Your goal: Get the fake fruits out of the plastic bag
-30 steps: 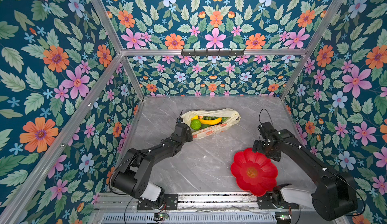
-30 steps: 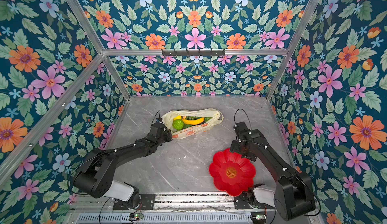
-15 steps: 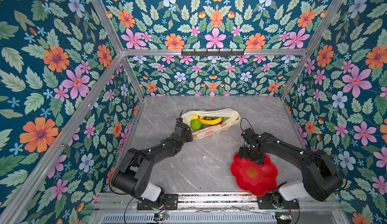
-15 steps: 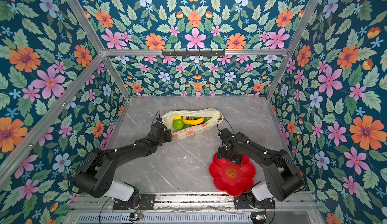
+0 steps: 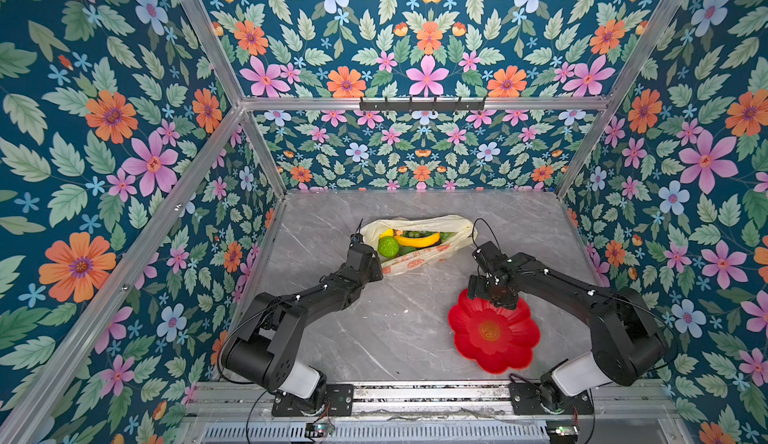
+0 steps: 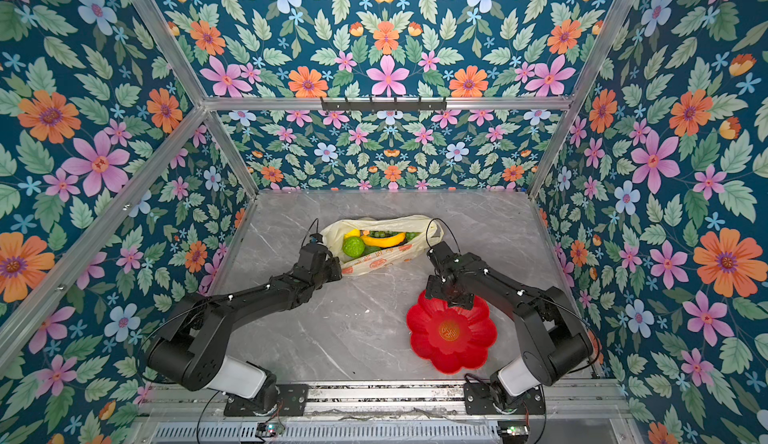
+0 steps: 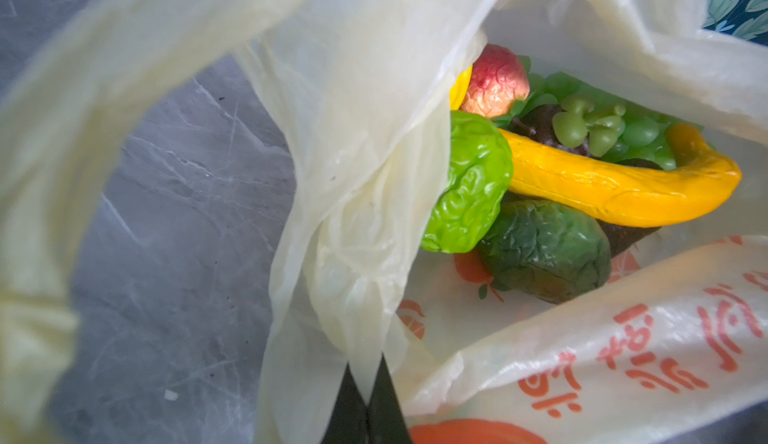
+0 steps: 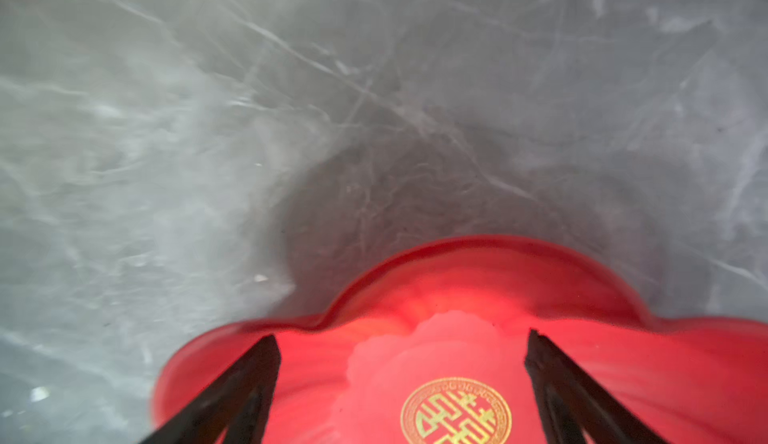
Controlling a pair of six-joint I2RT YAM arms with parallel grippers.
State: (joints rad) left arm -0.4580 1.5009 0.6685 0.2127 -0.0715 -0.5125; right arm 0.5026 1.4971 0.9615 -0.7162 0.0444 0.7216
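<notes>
bag [image 7: 365, 151] fold over fruits [image 7: 602, 188] (partly)

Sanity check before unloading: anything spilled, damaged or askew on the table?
Nothing stands out. The fake fruits lie inside the plastic bag, which the left gripper pinches; red dish sits flat, empty, below the open right gripper.

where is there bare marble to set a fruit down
Widest bare patch: the marble between the left arm, the plastic bag and the red dish. Another strip lies between bag and back wall. The dish is empty too. Crowded: the bag's mouth, where the left pincer clamps it; the right pincer hangs open over the dish's rim.
</notes>
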